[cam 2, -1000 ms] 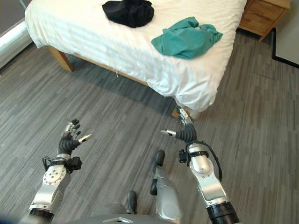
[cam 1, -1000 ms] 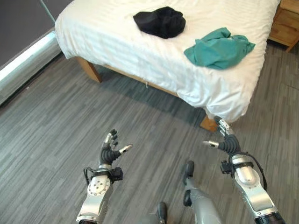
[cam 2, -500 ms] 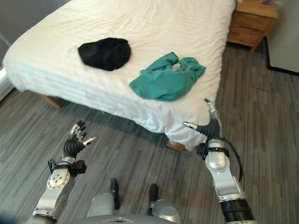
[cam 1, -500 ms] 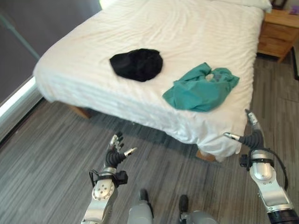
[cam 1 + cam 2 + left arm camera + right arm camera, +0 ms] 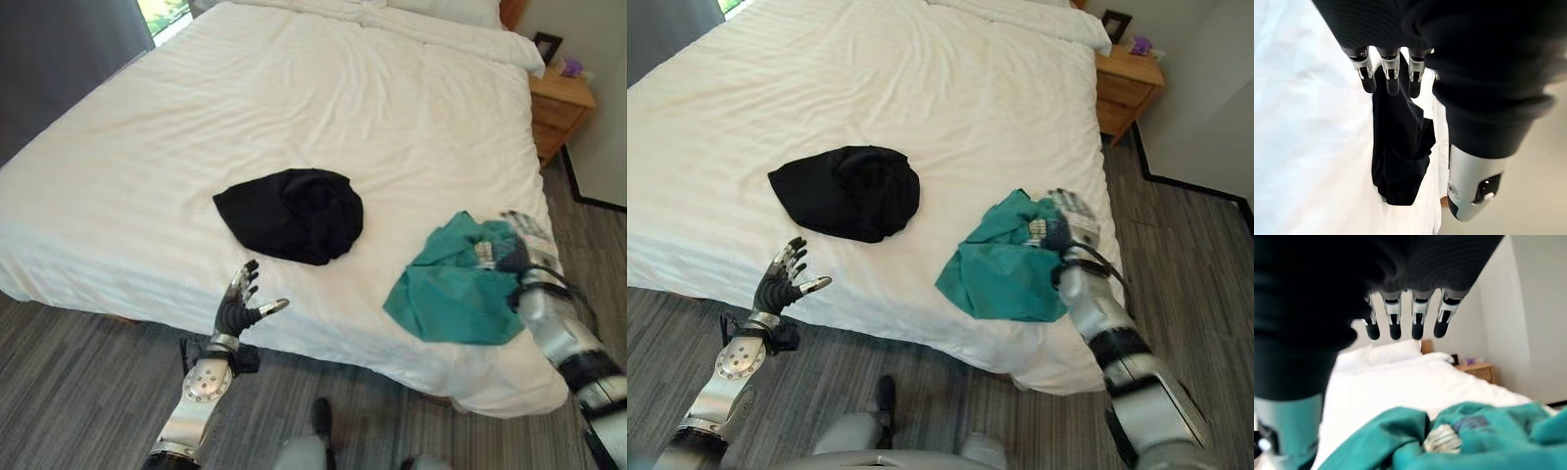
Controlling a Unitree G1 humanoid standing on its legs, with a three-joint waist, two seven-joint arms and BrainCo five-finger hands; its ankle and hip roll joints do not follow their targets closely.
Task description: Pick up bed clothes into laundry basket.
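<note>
A crumpled black garment point(image 5: 289, 213) lies in the middle of the white bed point(image 5: 127, 166). A teal garment point(image 5: 456, 289) with a bit of pale patterned cloth in it lies near the bed's right corner. My right hand point(image 5: 1068, 223) hovers open just above the teal garment's far right edge; its straight fingers point(image 5: 1396, 318) show over the teal cloth point(image 5: 1474, 440) in the right wrist view. My left hand point(image 5: 240, 305) is open, fingers spread upward, at the bed's near edge, short of the black garment point(image 5: 1398, 147).
A wooden nightstand point(image 5: 1127, 88) with a small picture frame stands right of the bed's head. Pillows point(image 5: 460, 10) lie at the far end. Grey wood floor point(image 5: 59, 392) runs along the bed's near side and right side.
The camera has come up to and over the bed. My right hand has risen from beside the bed's corner to above the teal garment. My left hand has come up to the bed's edge, still open.
</note>
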